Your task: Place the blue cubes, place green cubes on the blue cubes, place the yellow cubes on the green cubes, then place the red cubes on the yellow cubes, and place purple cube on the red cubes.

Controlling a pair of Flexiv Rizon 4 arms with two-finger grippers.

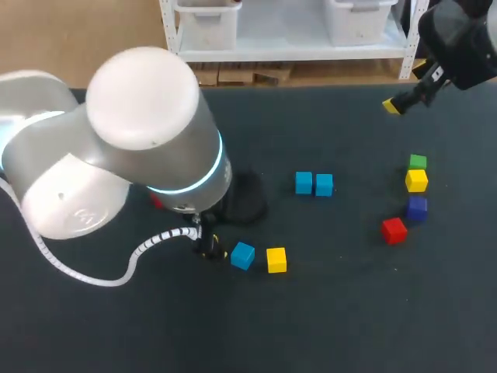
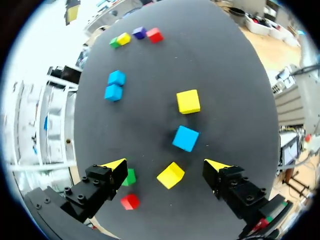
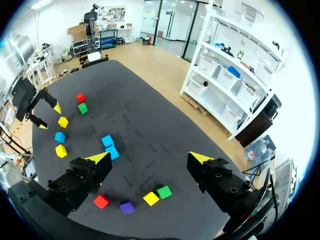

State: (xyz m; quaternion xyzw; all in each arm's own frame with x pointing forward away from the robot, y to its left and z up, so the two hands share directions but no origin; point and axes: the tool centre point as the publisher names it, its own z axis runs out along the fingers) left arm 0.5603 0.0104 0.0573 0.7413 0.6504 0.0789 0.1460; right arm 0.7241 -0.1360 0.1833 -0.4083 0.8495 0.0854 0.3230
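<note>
Left hand [image 2: 166,164] hovers splayed over yellow cube [image 2: 170,175] — right hand [image 3: 149,157] raised

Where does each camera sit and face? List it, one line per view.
Head view: fixed above and behind, looking down on the table; left arm at left, right arm top right.
Left wrist view: on the left wrist, looking down past the open left gripper at a tilted yellow cube.
Right wrist view: on the right wrist, looking across the table past the open right gripper.
Shared: all three show the pair of blue cubes.
</note>
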